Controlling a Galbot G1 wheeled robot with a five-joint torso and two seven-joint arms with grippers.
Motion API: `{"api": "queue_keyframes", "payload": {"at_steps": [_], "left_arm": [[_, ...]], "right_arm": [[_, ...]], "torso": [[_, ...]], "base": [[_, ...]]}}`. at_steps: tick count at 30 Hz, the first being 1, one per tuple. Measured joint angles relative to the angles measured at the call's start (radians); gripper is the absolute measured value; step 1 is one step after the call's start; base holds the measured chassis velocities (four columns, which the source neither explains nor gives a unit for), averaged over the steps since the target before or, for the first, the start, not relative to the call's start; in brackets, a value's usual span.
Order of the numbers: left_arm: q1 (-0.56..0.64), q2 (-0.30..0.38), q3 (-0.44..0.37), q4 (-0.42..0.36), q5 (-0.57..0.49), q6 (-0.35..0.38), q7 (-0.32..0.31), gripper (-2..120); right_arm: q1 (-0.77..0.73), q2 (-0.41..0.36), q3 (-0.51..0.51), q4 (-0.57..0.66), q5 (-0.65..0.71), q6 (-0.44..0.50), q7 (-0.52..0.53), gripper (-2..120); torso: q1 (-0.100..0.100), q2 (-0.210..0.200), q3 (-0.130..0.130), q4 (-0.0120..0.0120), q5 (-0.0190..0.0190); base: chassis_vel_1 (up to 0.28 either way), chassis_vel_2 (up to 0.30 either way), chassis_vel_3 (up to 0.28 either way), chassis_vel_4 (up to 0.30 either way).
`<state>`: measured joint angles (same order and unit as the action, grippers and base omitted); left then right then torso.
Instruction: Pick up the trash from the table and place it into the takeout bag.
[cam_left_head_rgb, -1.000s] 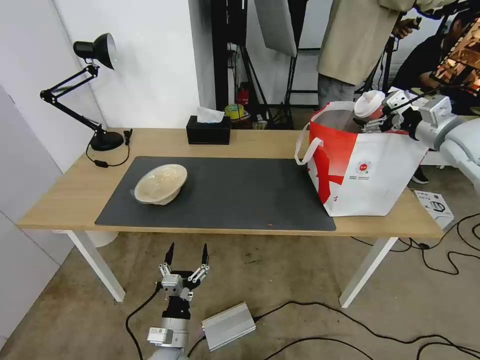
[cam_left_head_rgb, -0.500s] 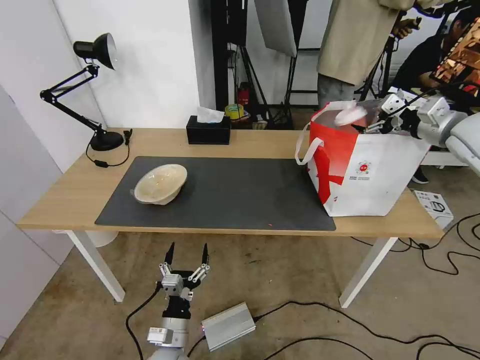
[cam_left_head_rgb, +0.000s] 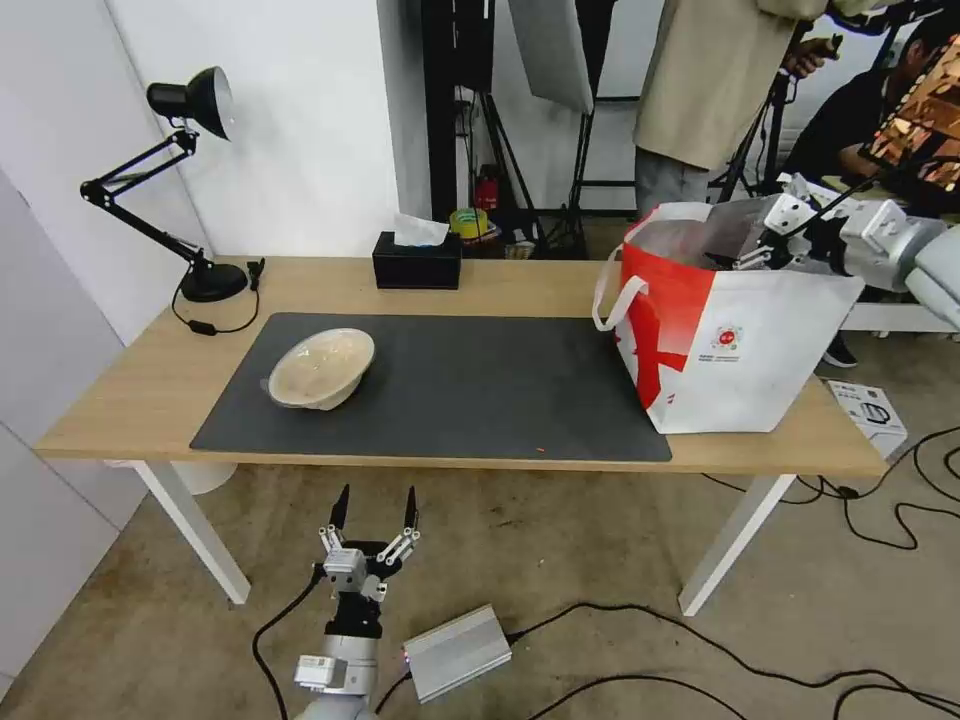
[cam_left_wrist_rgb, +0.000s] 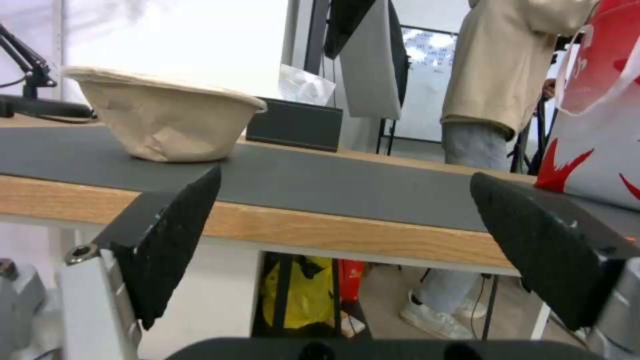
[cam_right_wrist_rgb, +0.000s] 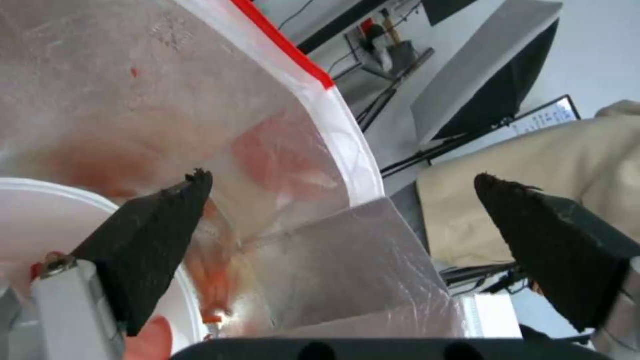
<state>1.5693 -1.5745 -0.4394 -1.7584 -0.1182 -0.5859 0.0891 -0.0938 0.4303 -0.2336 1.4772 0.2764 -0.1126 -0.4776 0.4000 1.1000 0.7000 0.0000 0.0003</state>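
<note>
Gone from the right gripper (cam_left_head_rgb: 745, 258) is the white-topped cup it carried a second ago above the takeout bag (cam_left_head_rgb: 735, 340); its jaws now stand spread and empty over the bag's mouth at the right end of the table (cam_left_head_rgb: 130, 385), and the cup itself is out of sight, presumably dropped inside. From the right wrist, the foil lining and the rim of the white round bowl (cam_right_wrist_rgb: 47, 220) lying in the bag show between the open fingers (cam_right_wrist_rgb: 150, 240). One piece of trash is left out: the beige bowl (cam_left_head_rgb: 320, 368), tilted on the dark mat (cam_left_head_rgb: 470, 390) toward the table's left. The left gripper (cam_left_head_rgb: 372, 510) waits low in front of the near edge, jaws apart, looking across at that bowl. To finish this step cleanly, the right arm should probably lift straight up clear of the bag's rim and white handles (cam_left_head_rgb: 612, 290) before swinging away, so it doesn't drag or tip the bag
</note>
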Motion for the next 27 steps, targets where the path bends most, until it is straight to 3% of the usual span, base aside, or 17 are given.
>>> {"api": "queue_keyframes", "payload": {"at_steps": [27], "left_arm": [[-0.008,0.000,-0.002,0.020,0.007,0.001,0.001,100]], "right_arm": [[-0.175,-0.071,0.157,0.152,0.200,-0.012,0.269,100]], "torso": [[0.000,0.000,0.000,-0.0003,-0.0008]], "base": [[0.000,0.000,0.000,0.000]]}}
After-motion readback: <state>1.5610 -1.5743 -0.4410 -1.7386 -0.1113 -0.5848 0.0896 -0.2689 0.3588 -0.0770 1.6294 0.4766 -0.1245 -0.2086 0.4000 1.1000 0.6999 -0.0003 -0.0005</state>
